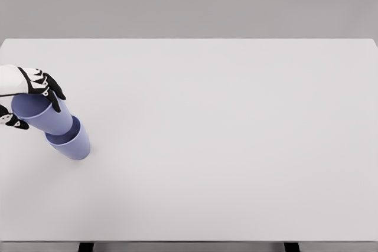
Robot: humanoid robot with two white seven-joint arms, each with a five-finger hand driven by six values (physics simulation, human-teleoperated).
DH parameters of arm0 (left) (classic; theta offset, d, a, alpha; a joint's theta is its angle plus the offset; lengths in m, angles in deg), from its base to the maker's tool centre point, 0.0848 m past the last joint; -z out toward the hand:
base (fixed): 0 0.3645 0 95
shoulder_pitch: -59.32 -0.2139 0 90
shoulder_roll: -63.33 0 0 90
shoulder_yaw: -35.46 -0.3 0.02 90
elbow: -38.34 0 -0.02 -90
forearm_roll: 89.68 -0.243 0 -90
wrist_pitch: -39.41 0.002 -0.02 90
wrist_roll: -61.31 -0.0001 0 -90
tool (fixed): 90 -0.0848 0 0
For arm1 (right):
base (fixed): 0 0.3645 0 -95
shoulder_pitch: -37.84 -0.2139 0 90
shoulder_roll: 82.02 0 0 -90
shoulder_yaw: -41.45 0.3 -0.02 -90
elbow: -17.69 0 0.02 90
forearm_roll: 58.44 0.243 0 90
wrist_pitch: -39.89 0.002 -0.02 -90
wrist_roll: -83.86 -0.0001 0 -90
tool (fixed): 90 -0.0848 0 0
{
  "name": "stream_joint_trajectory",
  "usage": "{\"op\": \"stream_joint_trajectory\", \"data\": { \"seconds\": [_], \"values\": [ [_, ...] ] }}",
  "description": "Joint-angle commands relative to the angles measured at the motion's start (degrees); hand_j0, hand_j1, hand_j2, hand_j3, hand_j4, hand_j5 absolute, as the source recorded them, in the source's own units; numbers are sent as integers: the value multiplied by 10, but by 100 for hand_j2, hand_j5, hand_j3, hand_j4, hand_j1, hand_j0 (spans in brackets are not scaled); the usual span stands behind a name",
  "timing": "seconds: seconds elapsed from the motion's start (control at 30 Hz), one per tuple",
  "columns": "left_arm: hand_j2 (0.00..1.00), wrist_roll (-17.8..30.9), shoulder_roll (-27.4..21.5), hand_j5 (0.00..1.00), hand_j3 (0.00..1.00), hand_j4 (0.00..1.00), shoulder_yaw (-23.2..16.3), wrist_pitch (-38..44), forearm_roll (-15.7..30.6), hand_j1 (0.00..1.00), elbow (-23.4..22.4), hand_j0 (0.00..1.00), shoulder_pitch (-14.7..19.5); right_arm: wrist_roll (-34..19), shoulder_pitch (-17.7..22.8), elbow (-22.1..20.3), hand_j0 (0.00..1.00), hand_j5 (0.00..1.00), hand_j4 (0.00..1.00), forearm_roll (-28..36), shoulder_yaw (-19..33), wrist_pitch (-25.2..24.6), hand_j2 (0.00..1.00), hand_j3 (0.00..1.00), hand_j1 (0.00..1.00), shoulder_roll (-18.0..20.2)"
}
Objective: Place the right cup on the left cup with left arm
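Two lavender-blue cups sit at the table's left side. The lower cup stands on the table, and the upper cup is held just over its mouth, leaning up and to the left. My left hand comes in from the left edge. Its black-tipped fingers curl over the upper cup's rim and its thumb presses the near side, so the hand is shut on that cup. The right arm does not show.
A plain white table fills the view, its far edge at the top and its front edge near the bottom. Two dark table legs peek out below the front edge.
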Motion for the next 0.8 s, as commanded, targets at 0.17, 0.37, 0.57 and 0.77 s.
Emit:
{"op": "stream_joint_trajectory", "data": {
  "seconds": [0.17,0.37,0.57,0.77],
  "values": [
    [56,1,1,56,56,56,32,1,0,56,-1,56,-37,0,0,0,100,100,100,0,0,0,100,100,100,0],
    [100,2,3,100,100,100,33,1,1,100,-1,100,-39,0,0,0,100,100,100,1,0,0,100,100,100,0],
    [100,2,3,100,100,100,45,1,5,100,0,100,-46,0,0,0,100,100,100,0,0,0,100,100,100,0],
    [100,4,32,100,100,100,137,1,69,100,12,100,-9,0,0,0,100,100,100,0,0,0,100,100,100,0]
  ]
}}
